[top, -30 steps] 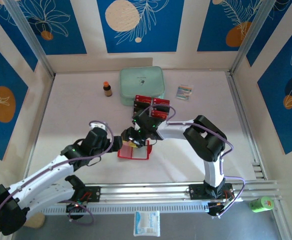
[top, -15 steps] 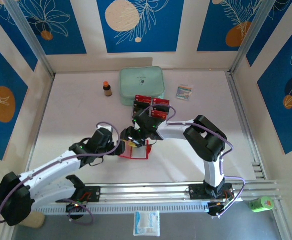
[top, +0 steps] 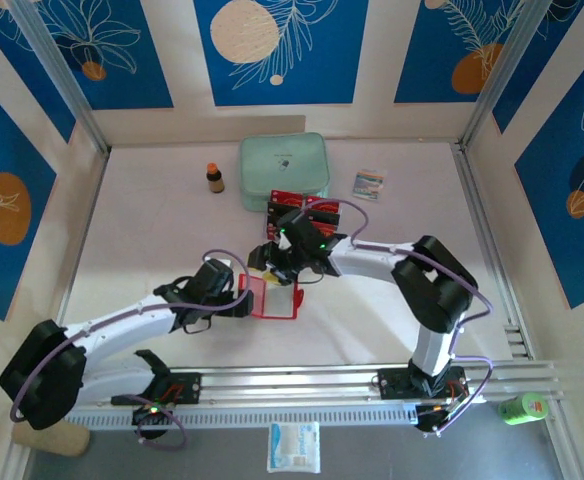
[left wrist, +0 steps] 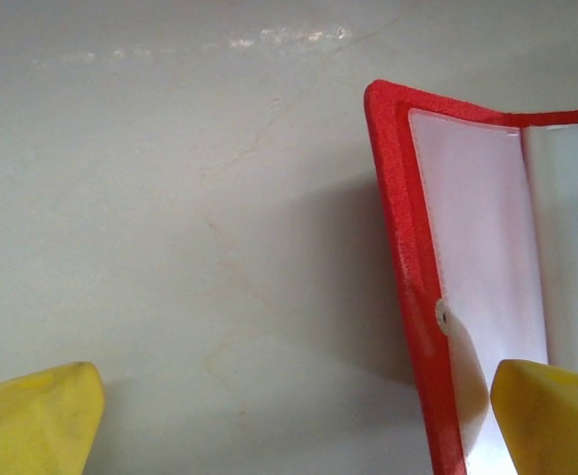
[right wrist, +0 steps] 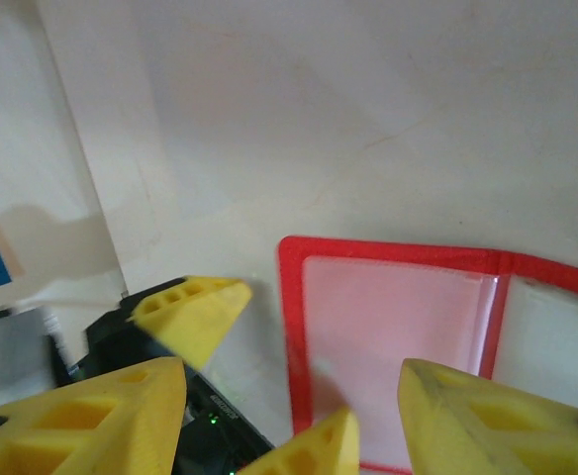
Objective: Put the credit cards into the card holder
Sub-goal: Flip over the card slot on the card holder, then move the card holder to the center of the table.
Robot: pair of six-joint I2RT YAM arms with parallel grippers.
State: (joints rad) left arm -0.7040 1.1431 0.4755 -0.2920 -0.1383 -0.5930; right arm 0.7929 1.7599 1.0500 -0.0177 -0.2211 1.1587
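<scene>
The card holder (top: 277, 298) lies open mid-table, red-rimmed with pale clear pockets. My left gripper (top: 248, 300) is open at its left side. In the left wrist view the holder's red left edge (left wrist: 405, 257) stands between the yellow fingertips (left wrist: 34, 416), close to the right one. My right gripper (top: 275, 262) hovers open over the holder's far edge, with nothing between its jaws. Its wrist view looks down on the left pocket (right wrist: 393, 327) and on the left gripper's fingers (right wrist: 195, 309). The red credit cards (top: 310, 212) lie stacked by the mint case.
A mint-green case (top: 283, 165) sits at the back, with a small brown bottle (top: 214, 178) to its left and a striped packet (top: 369, 184) to its right. A white packet (top: 294, 446) and a green object (top: 522, 408) lie in front of the rail.
My left arm has come down, bringing its open gripper to the holder's left edge. The right arm has shifted slightly up and back. Both openings are unchanged.
</scene>
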